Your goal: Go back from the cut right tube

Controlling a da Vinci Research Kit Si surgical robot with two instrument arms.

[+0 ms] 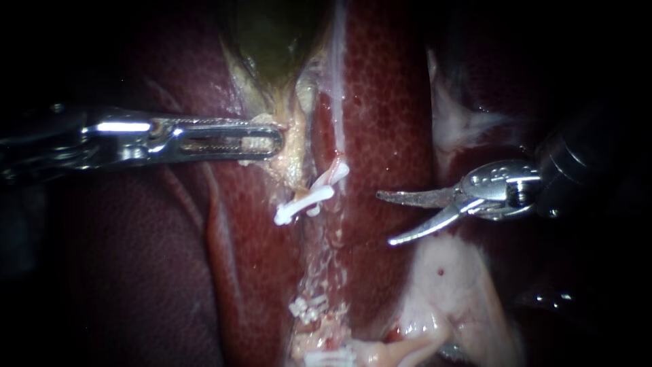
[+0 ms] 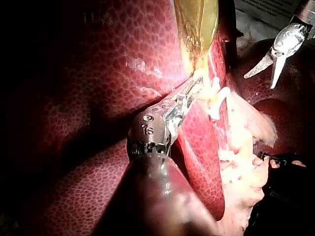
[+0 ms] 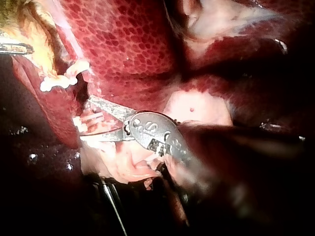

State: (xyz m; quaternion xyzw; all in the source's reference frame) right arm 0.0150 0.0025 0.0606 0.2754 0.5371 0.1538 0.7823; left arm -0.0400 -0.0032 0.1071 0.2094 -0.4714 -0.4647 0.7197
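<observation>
Tube end (image 1: 299, 178), carrying white clips (image 1: 305, 202), lies just below the gallbladder (image 1: 272, 47), on the liver (image 1: 387, 115). Left instrument (image 1: 275, 143): jaws clamped on pale tissue at the gallbladder neck, just above the clips. Right instrument (image 1: 384, 219): curved blades parted, gripping nothing, clear of the tube end, over the liver to the right of the clips.

Light falls strongest down the middle of the endoscope view, on the liver (image 1: 387, 122) — the edges sink to near-black. Glare flashes off the left instrument (image 1: 275, 143) and the right instrument (image 1: 384, 219). In the wrist views the gallbladder (image 2: 197, 24) glows while only the right shaft lies mostly in shadow.
</observation>
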